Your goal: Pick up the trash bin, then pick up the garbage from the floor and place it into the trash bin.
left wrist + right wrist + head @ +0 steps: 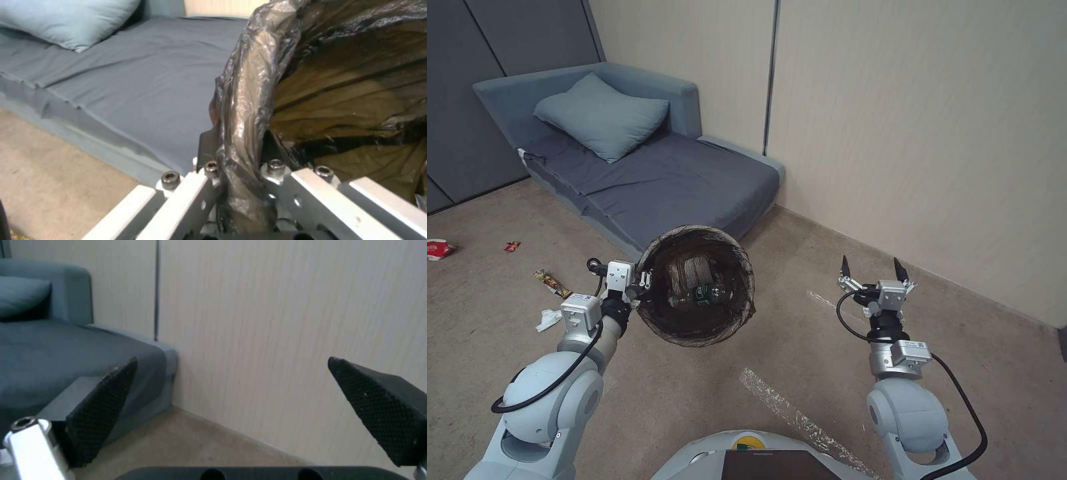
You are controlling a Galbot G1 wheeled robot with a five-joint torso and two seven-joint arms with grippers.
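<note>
A: Left gripper (639, 283), position and state?
B: Raised off the floor (707, 393), in front of the grey sofa bed (660, 180). Jaws pressed onto the rim of the trash bin (697, 285), pinching the bag-covered edge. The left wrist view confirms it: the dark bag (242, 100), folded over the rim, runs down between the two metal finger frames.

A: Bin attitude?
B: Held in the air, tilted so its mouth faces the head camera. Interior lined with the brown-black bag.

A: Contents?
B: A small clear bottle with a green label (704, 293) lies inside, with something brownish and ribbed behind it; I cannot tell what that is.

A: Right gripper (872, 269)?
B: Held up to the right, well apart from the bin, pointing toward the beige wall (927, 133). Jaws spread wide, nothing between them. In the right wrist view the textured black pads (104, 406) stand far apart, with wall and carpet edge visible in the gap.

A: Litter on the floor?
B: All to the left of the left arm. A striped wrapper (552, 283) and crumpled white paper (549, 321) near the wrist; farther off, a small red wrapper (512, 246) and a red-and-white packet (438, 249) at the view's edge.

A: Anything else on the carpet?
B: Pale tape strips (787, 410) between the arms. A blue-grey pillow (602, 113) sits on the sofa bed.
</note>
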